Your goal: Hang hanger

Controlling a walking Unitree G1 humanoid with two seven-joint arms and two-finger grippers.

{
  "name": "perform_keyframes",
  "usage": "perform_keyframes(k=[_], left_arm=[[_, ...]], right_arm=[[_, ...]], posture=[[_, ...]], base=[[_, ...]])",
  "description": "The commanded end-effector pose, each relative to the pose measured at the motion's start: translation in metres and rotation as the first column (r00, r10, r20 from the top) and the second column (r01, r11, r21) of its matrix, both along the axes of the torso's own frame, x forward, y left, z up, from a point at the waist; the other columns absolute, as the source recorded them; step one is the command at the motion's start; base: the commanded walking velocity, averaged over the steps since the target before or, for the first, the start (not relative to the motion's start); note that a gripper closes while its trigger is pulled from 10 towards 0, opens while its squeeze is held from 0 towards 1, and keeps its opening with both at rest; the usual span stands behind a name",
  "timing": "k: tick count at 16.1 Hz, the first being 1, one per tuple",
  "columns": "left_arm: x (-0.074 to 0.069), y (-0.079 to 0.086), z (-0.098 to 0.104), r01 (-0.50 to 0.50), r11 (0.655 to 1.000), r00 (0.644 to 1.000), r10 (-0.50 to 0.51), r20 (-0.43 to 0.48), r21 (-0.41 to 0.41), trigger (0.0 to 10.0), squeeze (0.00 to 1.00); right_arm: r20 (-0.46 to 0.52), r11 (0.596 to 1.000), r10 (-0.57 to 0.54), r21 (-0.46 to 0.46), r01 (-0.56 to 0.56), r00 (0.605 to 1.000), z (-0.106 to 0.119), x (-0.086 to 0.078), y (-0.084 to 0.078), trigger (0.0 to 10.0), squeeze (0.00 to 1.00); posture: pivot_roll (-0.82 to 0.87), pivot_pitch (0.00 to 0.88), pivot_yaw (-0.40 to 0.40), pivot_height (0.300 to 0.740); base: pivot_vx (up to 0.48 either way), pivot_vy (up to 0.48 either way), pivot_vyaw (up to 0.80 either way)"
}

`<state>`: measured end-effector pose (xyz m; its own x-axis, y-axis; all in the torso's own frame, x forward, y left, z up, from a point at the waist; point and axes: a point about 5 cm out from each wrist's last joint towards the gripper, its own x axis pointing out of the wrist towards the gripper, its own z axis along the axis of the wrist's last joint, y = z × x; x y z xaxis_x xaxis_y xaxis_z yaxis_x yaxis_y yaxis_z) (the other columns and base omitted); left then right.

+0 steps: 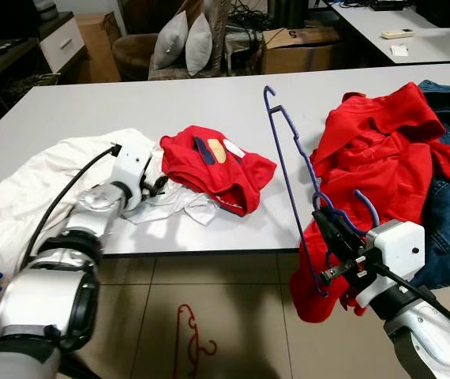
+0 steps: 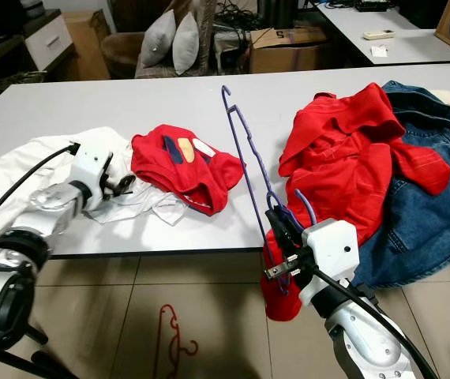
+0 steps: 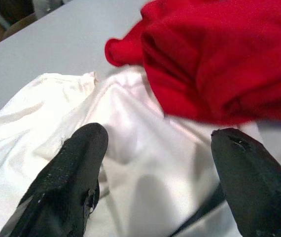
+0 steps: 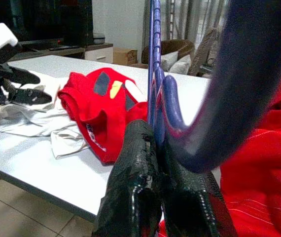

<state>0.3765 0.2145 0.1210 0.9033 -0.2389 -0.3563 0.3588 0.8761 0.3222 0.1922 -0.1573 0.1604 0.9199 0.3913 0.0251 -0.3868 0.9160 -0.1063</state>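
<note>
Gripping purple hanger (image 1: 288,170) in my right tool (image 1: 329,237), fingers clamped near base of hook; long axis runs toward 11 o'clock over tabletop (image 1: 209,103). Left tool (image 1: 155,186) spread wide on white cloth (image 3: 130,163).

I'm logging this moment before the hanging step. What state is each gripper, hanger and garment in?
Right gripper: shut on the purple hanger.
Purple hanger: held, raised above the table.
Left gripper: open, over the white cloth.
Red shirt: crumpled on the table.
Red hanger: lying on the floor.
</note>
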Motion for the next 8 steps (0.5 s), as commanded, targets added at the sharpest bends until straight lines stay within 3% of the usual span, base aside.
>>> perform_keyframes(k=[1,3,4,5,8], left_arm=[[-0.004,0.006,-0.003,0.039,0.999,0.999,-0.038,-0.028,0.037,10.0,0.0],[0.0,0.006,0.009,0.015,0.988,1.0,-0.012,0.022,-0.156,10.0,0.0],[0.003,0.007,0.016,-0.018,0.96,0.998,0.033,0.05,-0.278,10.0,0.0],[0.005,0.005,0.018,-0.04,0.938,0.996,0.064,0.06,-0.344,10.0,0.0],[0.004,-0.005,0.006,-0.082,0.956,0.995,0.095,0.033,-0.281,10.0,0.0]], right_arm=[[0.022,1.0,0.007,-0.002,-0.007,1.0,0.003,-0.001,0.002,10.0,0.0],[0.023,1.0,0.008,0.002,-0.008,1.0,0.003,0.0,0.002,10.0,0.0],[0.023,1.0,0.01,0.004,-0.01,1.0,0.003,0.001,0.003,10.0,0.0],[0.024,1.0,0.016,0.007,-0.016,1.0,0.003,0.002,0.004,10.0,0.0],[0.026,1.0,0.028,0.009,-0.028,0.999,0.003,0.004,0.006,10.0,0.0]], posture=[[-0.18,0.0,0.126,0.74],[-0.18,0.0,0.125,0.74],[-0.17,0.0,0.12,0.74],[-0.16,0.0,0.112,0.74],[-0.15,0.0,0.105,0.74]], base=[[0.0,0.0,0.0],[0.0,0.0,0.0],[0.0,0.0,0.0],[0.0,0.0,0.0],[0.0,0.0,0.0]])
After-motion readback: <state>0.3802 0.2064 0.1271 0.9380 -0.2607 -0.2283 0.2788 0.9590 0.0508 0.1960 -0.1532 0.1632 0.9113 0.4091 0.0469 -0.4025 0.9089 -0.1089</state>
